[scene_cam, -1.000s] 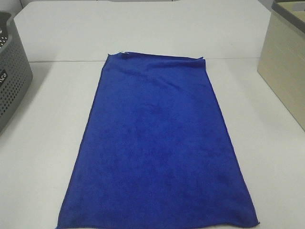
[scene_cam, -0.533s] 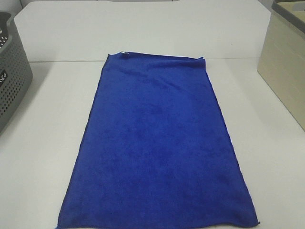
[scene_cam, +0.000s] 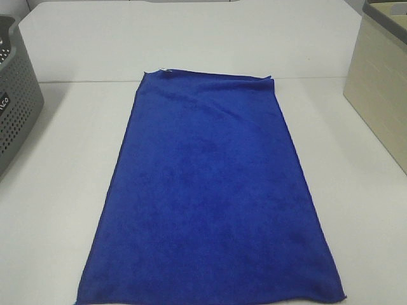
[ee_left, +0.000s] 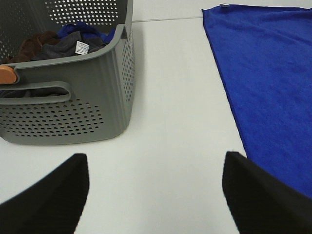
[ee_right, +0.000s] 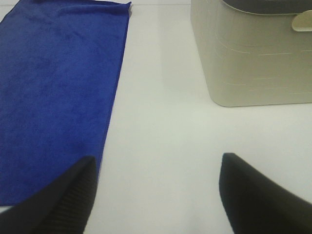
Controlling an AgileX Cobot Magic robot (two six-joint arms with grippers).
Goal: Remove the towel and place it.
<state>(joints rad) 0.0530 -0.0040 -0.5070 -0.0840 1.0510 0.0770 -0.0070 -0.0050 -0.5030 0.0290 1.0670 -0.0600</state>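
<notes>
The royal-blue towel [scene_cam: 210, 197] lies spread flat on the white table [scene_cam: 57, 171], its long side running from the back to the front edge, with a small white tag [scene_cam: 166, 70] at its far left corner. It also shows in the left wrist view [ee_left: 270, 83] and in the right wrist view [ee_right: 53, 92]. Neither arm shows in the exterior high view. My left gripper [ee_left: 153, 192] is open and empty over bare table, to the left of the towel. My right gripper [ee_right: 156, 190] is open and empty over bare table, to the right of the towel.
A grey perforated laundry basket [scene_cam: 16, 95] with several cloths inside [ee_left: 63, 44] stands at the left edge. A beige bin [scene_cam: 381, 89] stands at the right; it also shows in the right wrist view [ee_right: 253, 53]. A seam runs across the table behind the towel.
</notes>
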